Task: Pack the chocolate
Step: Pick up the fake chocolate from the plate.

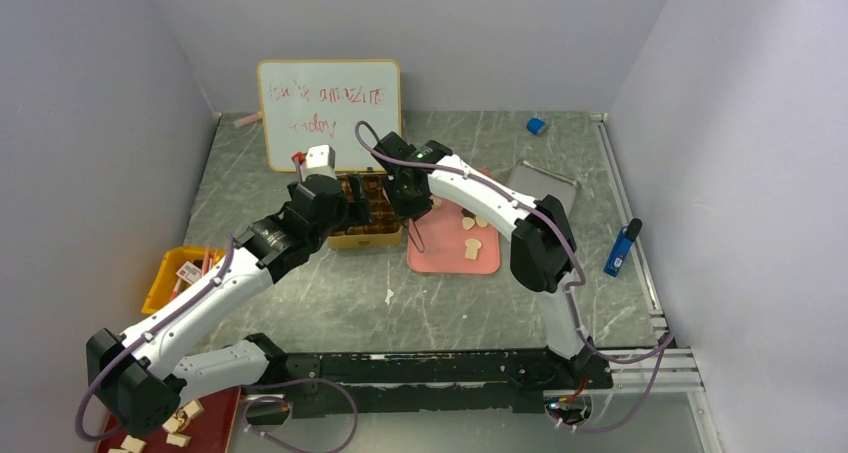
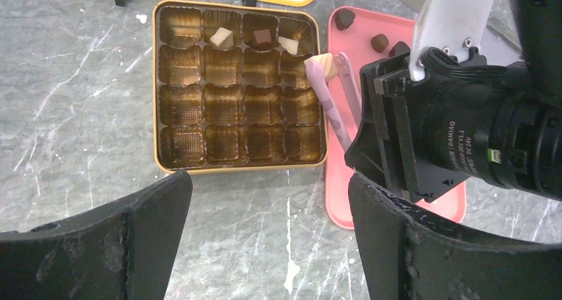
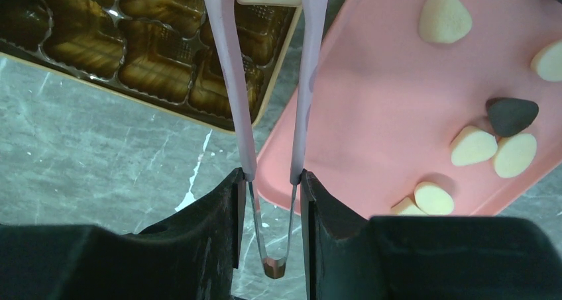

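Right gripper point(image 3: 272, 184), at the bottom centre of the right wrist view, is closed upon a pair of lilac plastic tongs point(image 3: 228, 81). The tong tips pinch a pale tan chocolate piece point(image 2: 317, 66) over the right edge of the square gold-lined compartmented box point(image 2: 156, 81). Three pieces point(image 2: 262, 36) lie in the box's top row. Further tan and dark pieces point(image 3: 445, 15) rest on the flat pink tray point(image 3: 371, 114) to the right. Left gripper point(image 2: 268, 194), across the bottom of the left wrist view, is spread wide and holds nothing.
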